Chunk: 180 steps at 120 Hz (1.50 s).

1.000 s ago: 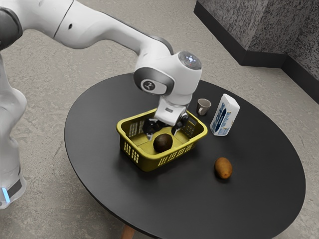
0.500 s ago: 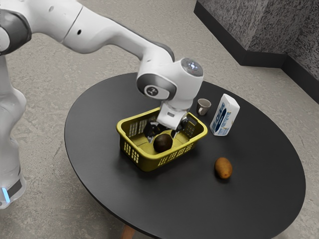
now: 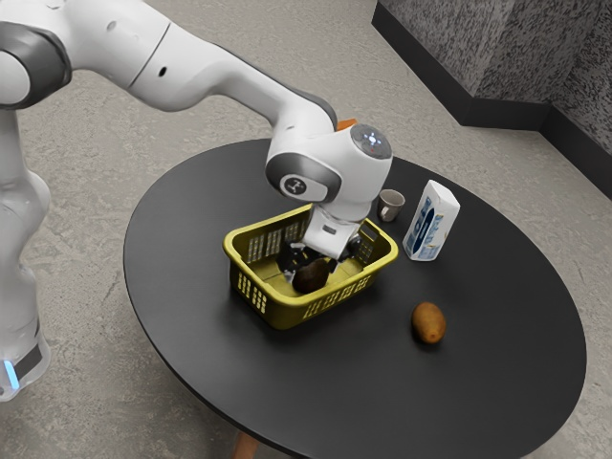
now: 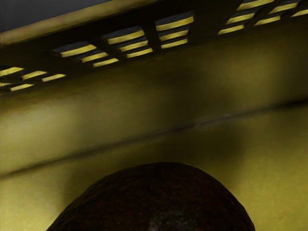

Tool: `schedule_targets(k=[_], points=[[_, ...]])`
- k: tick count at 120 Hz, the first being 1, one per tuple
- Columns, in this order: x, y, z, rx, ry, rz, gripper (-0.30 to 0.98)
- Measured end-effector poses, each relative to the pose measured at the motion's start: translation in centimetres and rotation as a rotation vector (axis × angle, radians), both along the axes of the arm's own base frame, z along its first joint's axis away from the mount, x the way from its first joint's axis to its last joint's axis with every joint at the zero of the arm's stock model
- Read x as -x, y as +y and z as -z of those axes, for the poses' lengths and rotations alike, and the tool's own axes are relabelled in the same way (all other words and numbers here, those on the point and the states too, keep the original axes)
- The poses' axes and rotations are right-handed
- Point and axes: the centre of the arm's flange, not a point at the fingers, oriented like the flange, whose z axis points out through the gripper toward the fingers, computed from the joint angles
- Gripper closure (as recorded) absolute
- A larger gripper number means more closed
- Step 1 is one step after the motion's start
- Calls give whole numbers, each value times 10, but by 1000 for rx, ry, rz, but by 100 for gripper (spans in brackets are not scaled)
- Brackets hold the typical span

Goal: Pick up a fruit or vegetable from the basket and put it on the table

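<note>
Exterior view: gripper (image 3: 316, 259) is reaching down into the yellow basket (image 3: 273, 312), center of frame. Its lower end is sitting in shadow against the dark fruit (image 3: 310, 278); can't tell whether it's wide, narrow or gripping. Fruit is resting inside the basket, near mid-frame, its upper part being partly covered by the gripper. Hand is also hiding part of the basket's far rim.

Orange thing (image 3: 346, 124) is peeking out behind the arm (image 3: 206, 67), upper middle; mostly hidden, can't identify. Arm is running out of frame upper left. Black table (image 3: 497, 392) is being clipped at the bottom edge, as is its leg (image 3: 246, 447).

Wrist view: fruit is looming dark and cut off by the frame edge, basket floor and slotted wall lying beyond it.

Outside the basket: cup (image 3: 390, 205) and carton (image 3: 433, 222) are standing right of the hand, brown fruit (image 3: 428, 323) is lying lower right.
</note>
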Motion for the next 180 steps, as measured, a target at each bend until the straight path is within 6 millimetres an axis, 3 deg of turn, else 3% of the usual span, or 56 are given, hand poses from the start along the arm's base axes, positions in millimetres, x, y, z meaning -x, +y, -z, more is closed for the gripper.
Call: schedule_targets(k=[34, 53, 78, 100, 110, 119, 138, 145, 163, 180], points=[[-3, 9, 5, 0, 2, -17, 1], [-6, 12, 6, -5, -2, -21, 21], [-9, 18, 5, -5, -25, -36, 60], [-11, 18, 0, -7, -59, -43, 67], [-7, 14, -19, 1, -96, -41, 71], [5, -1, -50, 23, -150, -18, 74], [40, -36, -124, 114, -242, 30, 64], [54, -63, -140, 142, -248, 70, 60], [88, -128, -144, 179, -201, 172, 49], [96, -150, -128, 185, -142, 204, 41]])
